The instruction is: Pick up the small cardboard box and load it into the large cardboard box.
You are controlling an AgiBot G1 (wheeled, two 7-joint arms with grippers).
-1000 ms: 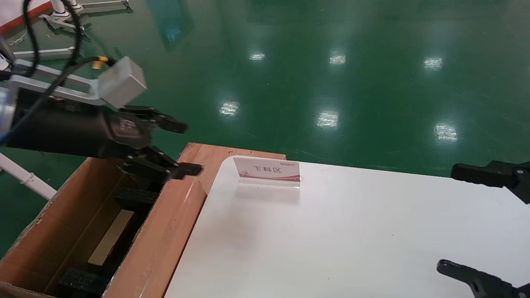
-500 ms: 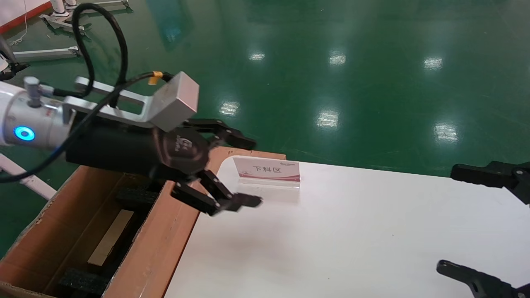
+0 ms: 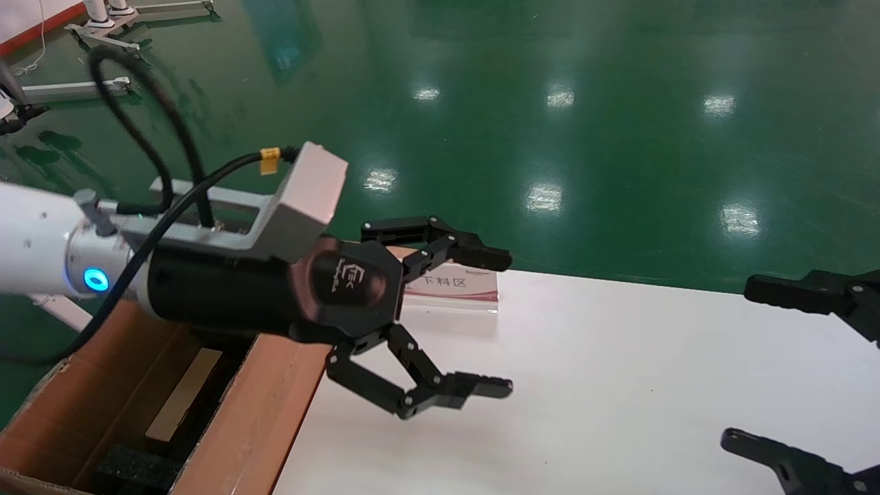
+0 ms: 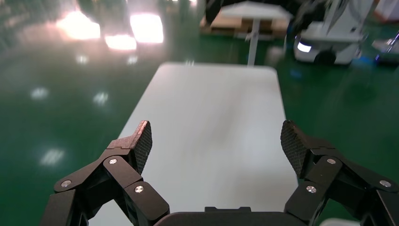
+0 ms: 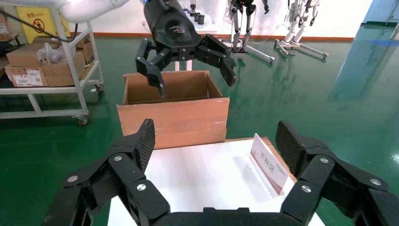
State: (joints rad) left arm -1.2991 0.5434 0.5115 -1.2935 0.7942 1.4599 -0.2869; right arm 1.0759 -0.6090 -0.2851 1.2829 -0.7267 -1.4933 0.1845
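Left gripper — now over table

Large cardboard box, brown, open-topped, black foam inside, just beside the table's left edge

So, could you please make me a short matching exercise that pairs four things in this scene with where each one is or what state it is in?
Things:
1. left gripper
2. right gripper
3. large cardboard box
4. sign

Descriptions:
A. stands upright on the far part of the table
B. open beside the table, black foam inside
C. open and empty, above the table's left end
D. open and empty, at the table's right side

Pairs: 1-C, 2-D, 3-B, 4-A
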